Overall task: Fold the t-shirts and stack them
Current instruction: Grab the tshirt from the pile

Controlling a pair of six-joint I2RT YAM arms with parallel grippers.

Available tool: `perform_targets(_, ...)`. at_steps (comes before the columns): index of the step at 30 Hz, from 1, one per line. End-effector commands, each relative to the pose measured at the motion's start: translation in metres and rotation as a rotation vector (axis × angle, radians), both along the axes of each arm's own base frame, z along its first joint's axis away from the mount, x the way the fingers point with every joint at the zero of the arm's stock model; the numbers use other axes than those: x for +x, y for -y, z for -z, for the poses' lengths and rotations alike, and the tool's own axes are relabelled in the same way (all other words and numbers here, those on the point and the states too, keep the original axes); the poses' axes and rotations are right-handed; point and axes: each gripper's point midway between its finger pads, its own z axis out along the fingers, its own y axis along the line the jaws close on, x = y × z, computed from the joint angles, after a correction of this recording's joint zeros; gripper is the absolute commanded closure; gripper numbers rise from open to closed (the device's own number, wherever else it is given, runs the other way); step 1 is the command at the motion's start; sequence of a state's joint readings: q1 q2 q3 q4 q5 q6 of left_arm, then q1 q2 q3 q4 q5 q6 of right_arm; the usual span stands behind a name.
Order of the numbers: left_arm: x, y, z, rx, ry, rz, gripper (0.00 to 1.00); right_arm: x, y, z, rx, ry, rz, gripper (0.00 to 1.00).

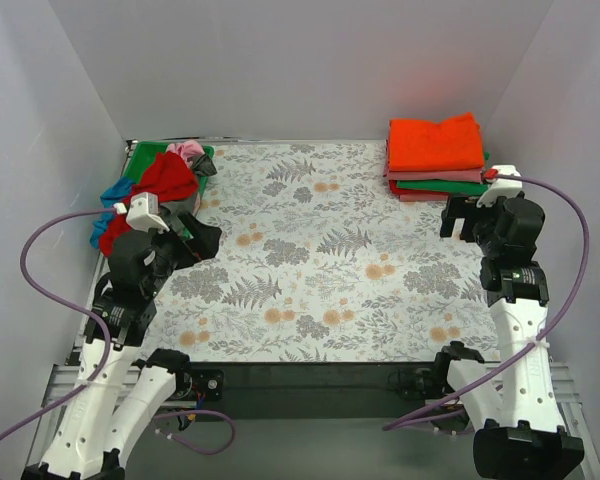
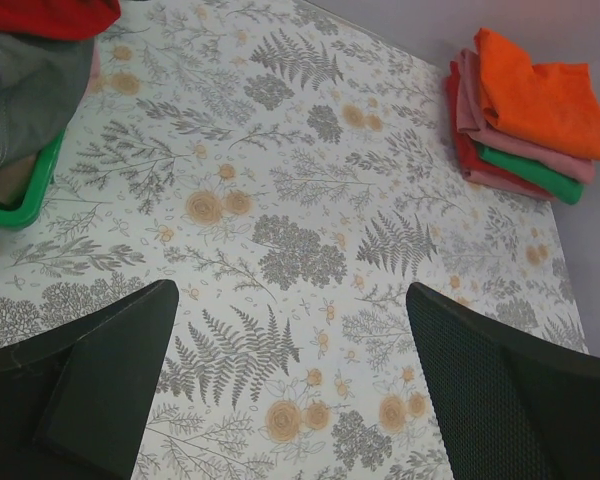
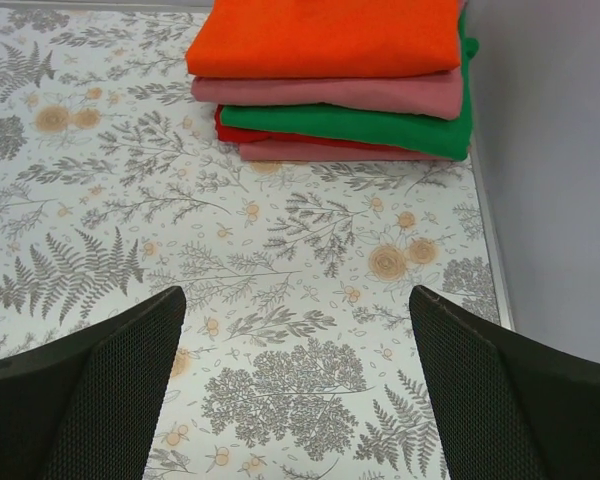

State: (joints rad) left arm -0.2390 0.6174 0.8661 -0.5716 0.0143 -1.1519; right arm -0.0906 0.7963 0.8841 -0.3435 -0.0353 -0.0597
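A stack of folded t-shirts [image 1: 435,158] sits at the far right of the table, orange on top, then pink, green, red and pink below; it also shows in the right wrist view [image 3: 330,70] and the left wrist view [image 2: 525,110]. A heap of unfolded t-shirts [image 1: 163,178], red on top with pink, blue and grey, fills a green basket [image 2: 25,205] at the far left. My left gripper [image 1: 202,240] is open and empty just right of the heap. My right gripper [image 1: 460,215] is open and empty just in front of the stack.
The floral grey tablecloth [image 1: 320,260] covers the table. White walls close in the left, back and right sides. Purple cables loop from both arms. The table's right edge [image 3: 485,240] runs close to my right gripper.
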Motion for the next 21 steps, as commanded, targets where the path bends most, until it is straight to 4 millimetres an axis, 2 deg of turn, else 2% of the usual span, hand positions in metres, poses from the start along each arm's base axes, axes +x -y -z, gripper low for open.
perform_targets(1,0.014,-0.015,0.006,-0.055,-0.025,-0.144,0.02,0.007,-0.023,-0.004,-0.021,0.03,-0.167,0.02)
perform_targets(2,0.018,-0.017,0.007,-0.057,-0.034,-0.161,0.02,0.003,-0.042,-0.001,-0.011,0.028,-0.292,0.02)
perform_targets(3,0.026,-0.018,0.013,-0.054,-0.062,-0.185,0.02,0.0,-0.052,0.005,-0.075,0.028,-0.396,0.02)
perform_targets(4,0.03,-0.019,0.013,-0.06,-0.069,-0.202,0.02,-0.005,-0.063,0.025,-0.063,-0.015,-0.479,0.02)
perform_targets(5,0.035,-0.02,0.009,-0.069,-0.065,-0.217,0.02,-0.011,-0.078,0.031,-0.033,-0.019,-0.572,0.02)
perform_targets(8,0.057,-0.028,0.011,-0.077,-0.092,-0.271,0.02,-0.026,-0.096,0.066,0.024,-0.075,-0.714,0.02)
perform_targets(9,0.064,-0.037,0.0,-0.094,-0.078,-0.308,0.02,-0.028,-0.097,0.073,0.03,-0.082,-0.727,0.02)
perform_targets(11,0.082,-0.045,0.007,-0.104,-0.134,-0.341,0.02,-0.035,-0.102,0.088,0.06,-0.081,-0.766,0.02)
perform_targets(12,0.09,-0.059,-0.007,-0.13,-0.131,-0.381,0.02,-0.037,-0.102,0.091,0.073,-0.075,-0.771,0.02)
perform_targets(13,0.097,-0.065,-0.002,-0.139,-0.172,-0.405,0.04,-0.04,-0.104,0.094,0.083,-0.066,-0.786,0.02)
perform_targets(14,0.111,-0.072,0.012,-0.127,-0.243,-0.442,0.06,-0.045,-0.107,0.096,0.097,-0.054,-0.813,0.02)
perform_targets(15,0.113,-0.079,0.023,-0.112,-0.307,-0.478,0.08,-0.046,-0.106,0.1,0.099,-0.058,-0.813,0.02)
perform_targets(16,0.122,-0.084,0.013,-0.121,-0.303,-0.508,0.09,-0.046,-0.106,0.1,0.091,-0.051,-0.814,0.02)
perform_targets(17,0.133,-0.092,0.031,-0.087,-0.355,-0.554,0.13,-0.047,-0.106,0.099,0.089,-0.048,-0.816,0.02)
perform_targets(18,0.136,-0.095,0.036,-0.074,-0.381,-0.576,0.16,-0.047,-0.107,0.099,0.09,-0.046,-0.822,0.02)
perform_targets(19,0.144,-0.098,0.028,-0.066,-0.365,-0.588,0.17,-0.048,-0.107,0.098,0.091,-0.044,-0.828,0.02)
perform_targets(20,0.153,-0.102,0.04,-0.036,-0.388,-0.605,0.17,-0.049,-0.108,0.099,0.093,-0.043,-0.832,0.02)
perform_targets(21,0.159,-0.117,0.038,-0.036,-0.374,-0.641,0.18,-0.049,-0.108,0.099,0.093,-0.044,-0.834,0.02)
